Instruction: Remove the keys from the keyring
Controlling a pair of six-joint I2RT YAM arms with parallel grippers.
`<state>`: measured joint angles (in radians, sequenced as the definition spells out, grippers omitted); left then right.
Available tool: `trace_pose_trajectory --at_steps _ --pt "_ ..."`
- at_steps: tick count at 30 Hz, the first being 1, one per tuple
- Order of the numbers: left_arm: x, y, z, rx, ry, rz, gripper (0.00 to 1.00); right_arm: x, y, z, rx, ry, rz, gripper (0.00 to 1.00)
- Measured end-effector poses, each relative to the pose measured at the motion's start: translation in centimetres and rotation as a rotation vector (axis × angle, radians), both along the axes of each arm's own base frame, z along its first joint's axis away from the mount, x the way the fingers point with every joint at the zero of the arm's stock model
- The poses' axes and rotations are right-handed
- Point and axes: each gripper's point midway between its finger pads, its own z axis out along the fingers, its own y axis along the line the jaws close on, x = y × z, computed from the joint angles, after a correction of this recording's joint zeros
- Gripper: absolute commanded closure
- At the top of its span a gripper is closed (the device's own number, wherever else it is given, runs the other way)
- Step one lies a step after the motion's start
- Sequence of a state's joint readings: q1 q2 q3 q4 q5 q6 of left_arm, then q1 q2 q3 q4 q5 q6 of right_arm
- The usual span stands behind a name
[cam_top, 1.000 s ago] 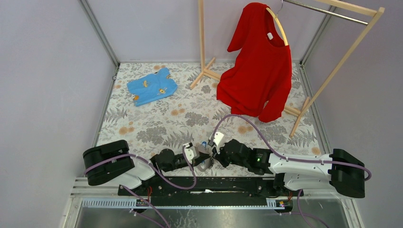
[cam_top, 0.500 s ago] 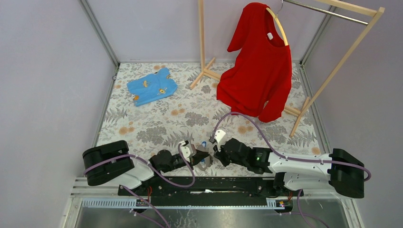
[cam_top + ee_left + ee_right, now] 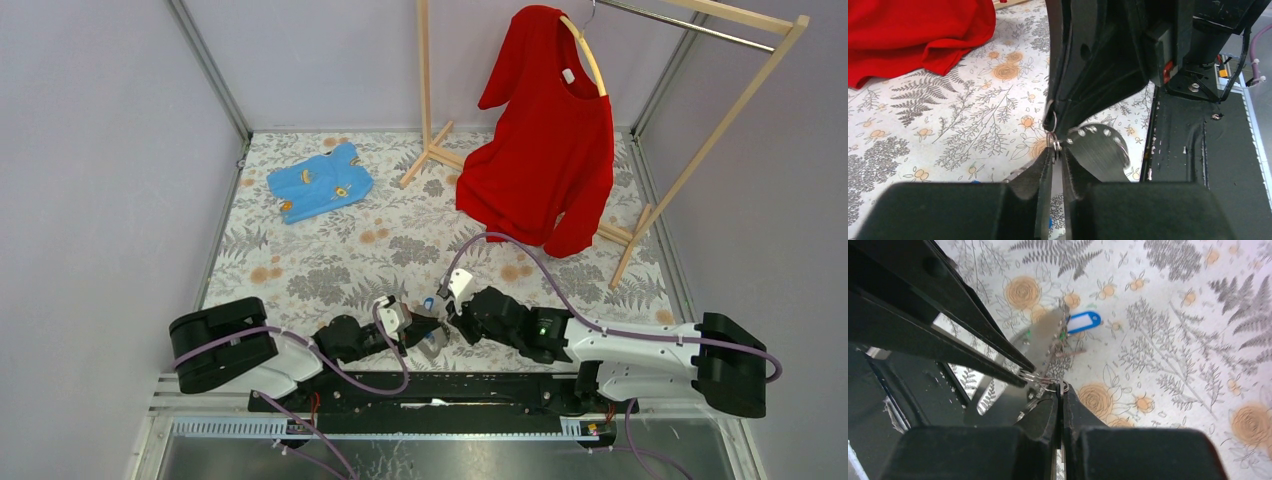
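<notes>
Over floral cloth (image 3: 330, 250), right tool pinches keyring, left tool (image 3: 1057, 156) slightly open around it; keys (image 3: 1045, 345) dangle between.

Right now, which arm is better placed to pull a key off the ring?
Right, probably: the right gripper is shut on one small ring, while the left gripper is slightly open at the neighbouring ring and can close to anchor it.

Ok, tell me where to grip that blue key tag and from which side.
Probably pinch the blue key tag across its narrow width at the free rounded end, coming from the side away from the rings. It's a long flat tab, and its other end joins that crowded cluster.
</notes>
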<state>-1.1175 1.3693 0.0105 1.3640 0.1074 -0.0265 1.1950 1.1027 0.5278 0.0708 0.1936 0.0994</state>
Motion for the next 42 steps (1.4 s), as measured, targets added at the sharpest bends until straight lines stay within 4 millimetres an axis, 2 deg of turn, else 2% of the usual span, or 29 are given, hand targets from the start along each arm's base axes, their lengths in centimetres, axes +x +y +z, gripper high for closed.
trace_pose_trajectory --at_steps 3,9,20,36,42 --pt "0.1 -0.1 0.1 0.012 -0.016 -0.003 0.77 0.3 0.2 1.3 0.045 -0.057 0.024 1.0" --pt "0.6 -0.1 0.4 0.052 -0.052 0.011 0.78 0.5 0.0 2.6 0.09 -0.142 0.063 1.0" --pt "0.9 0.1 1.0 0.087 -0.067 0.024 0.77 0.5 0.5 2.6 0.1 -0.167 0.097 1.0" --pt "1.1 -0.3 1.0 0.121 -0.062 0.02 0.68 0.6 0.9 2.1 0.081 -0.152 0.103 1.0" --pt "1.2 -0.3 1.1 0.122 -0.062 0.023 0.69 0.6 0.9 2.2 0.077 -0.151 0.102 1.0"
